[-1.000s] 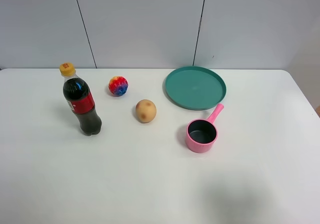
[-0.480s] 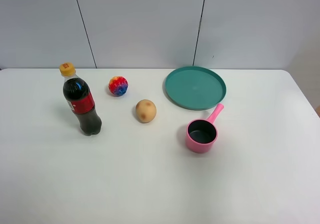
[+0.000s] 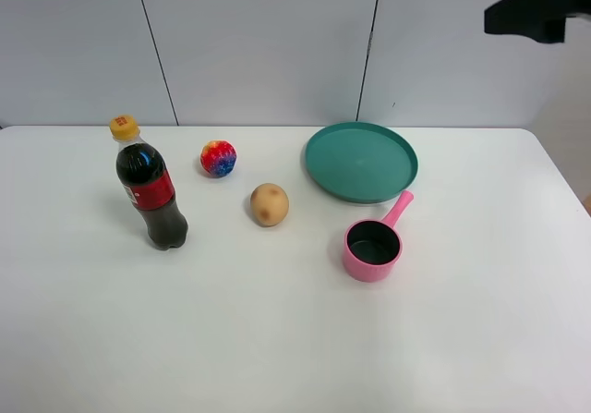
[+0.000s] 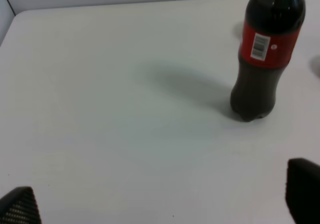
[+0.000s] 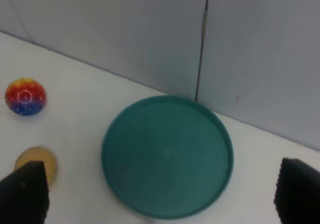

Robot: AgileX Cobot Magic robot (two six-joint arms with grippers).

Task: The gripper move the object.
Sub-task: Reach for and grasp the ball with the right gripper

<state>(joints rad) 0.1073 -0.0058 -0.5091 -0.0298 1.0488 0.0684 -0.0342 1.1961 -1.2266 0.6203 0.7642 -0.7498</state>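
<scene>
The tie-dye ball (image 3: 218,158) lies on the white table between the cola bottle (image 3: 150,187) and the teal plate (image 3: 360,161). It also shows in the right wrist view (image 5: 25,96), far from my right gripper (image 5: 162,194). That gripper is open and empty, high up, to the right of the plate (image 5: 167,156). Part of the black right arm (image 3: 538,6) shows at the top right of the high view. My left gripper (image 4: 160,204) is open and empty above bare table near the bottle (image 4: 267,48); the ball is out of that view.
A tan potato-like ball (image 3: 269,204) lies in front of the tie-dye ball, also in the right wrist view (image 5: 36,164). A pink saucepan (image 3: 372,247) stands in front of the plate. A grey wall runs behind the table (image 3: 277,339).
The black right arm has come into the high view at the top right. The ball and the other objects have not moved.
</scene>
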